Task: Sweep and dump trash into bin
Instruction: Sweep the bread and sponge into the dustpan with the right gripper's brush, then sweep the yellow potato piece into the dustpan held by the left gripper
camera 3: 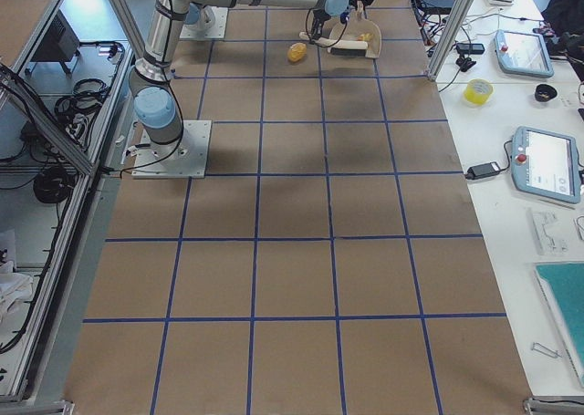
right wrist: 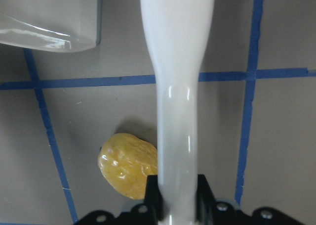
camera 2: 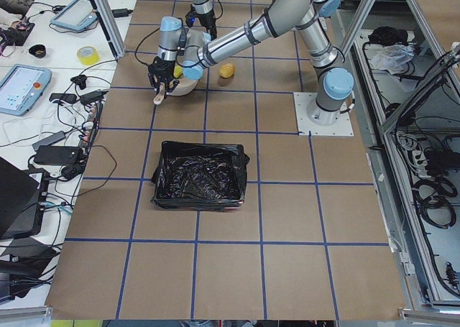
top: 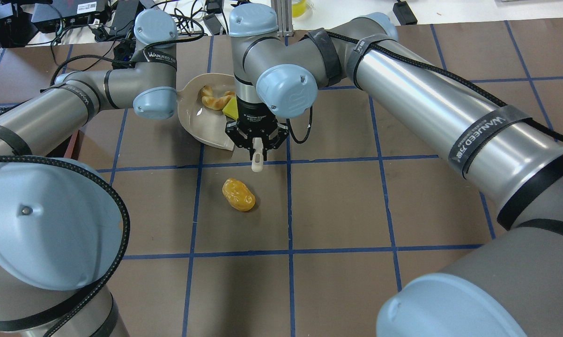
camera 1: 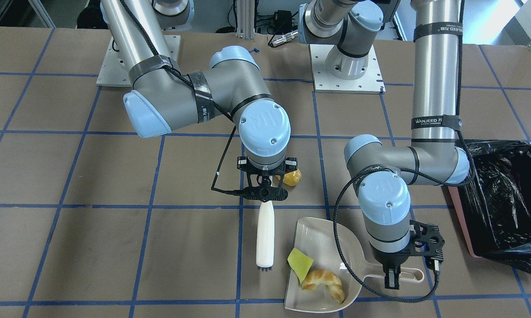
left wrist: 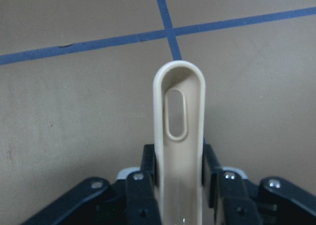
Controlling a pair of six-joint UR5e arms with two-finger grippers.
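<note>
While L claw (camera 1: 392,278) clamps dustpan (camera 1: 320,240), R claw (camera 1: 265,194) clamps brush (camera 1: 265,234) — yellow lump (camera 1: 293,177) just beside.

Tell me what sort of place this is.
Most likely a robotics lab or test cell: robot arms bolted on base plates to a table covered in brown paper with a blue tape grid, and side benches with teach pendants and a tape roll.

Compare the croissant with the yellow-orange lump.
The croissant lies in the dustpan; the lump sits on the table. The croissant is curved and tan; the lump is oval, glossy, yellow-orange. The croissant lies beside the wedge; the lump lies apart from both. Both are outside the bin.
</note>
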